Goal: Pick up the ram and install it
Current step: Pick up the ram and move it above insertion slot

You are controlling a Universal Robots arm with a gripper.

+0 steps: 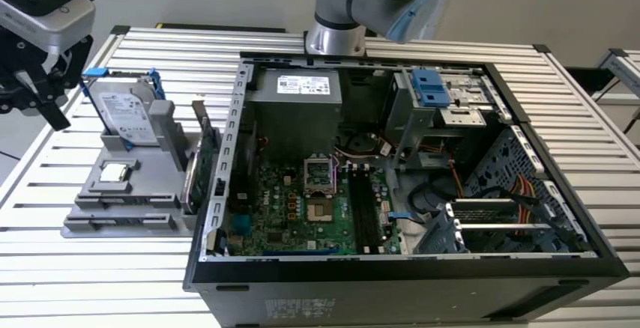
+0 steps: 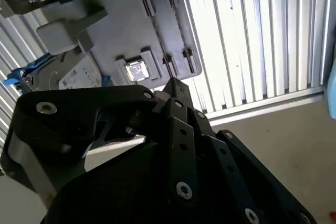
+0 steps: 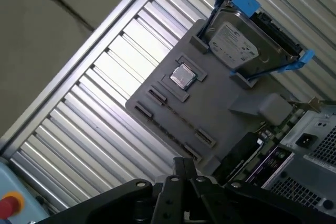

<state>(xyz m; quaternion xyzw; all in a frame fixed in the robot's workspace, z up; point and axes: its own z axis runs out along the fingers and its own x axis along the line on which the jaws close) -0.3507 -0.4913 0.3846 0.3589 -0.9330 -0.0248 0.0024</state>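
The ram itself I can pick out. The two long slots [image 3: 176, 124] of the grey holder [image 1: 150, 223] that suit such a strip each hold one, seen edge-on, and the dark board slots [image 1: 365, 212], at 3 o'clock of the socket [image 1: 320, 174] in the exterior view, are too dim to show whether a strip sits there. The holder lies on the slatted counter [image 1: 400, 40] at 9 o'clock of the open case [image 1: 400, 268], carrying a chip [image 3: 182, 76], a drive [image 3: 236, 38], a card [image 1: 205, 167] and the ram strips. The pincer [image 3: 184, 167] hangs above the holder's 10 o'clock side, touching nothing; it is closed and gripping nothing. As I judge it, handling the ram well means taking it by its long edges, keeping it upright and parallel to its slot, and moving straight along the slot's line without twisting.
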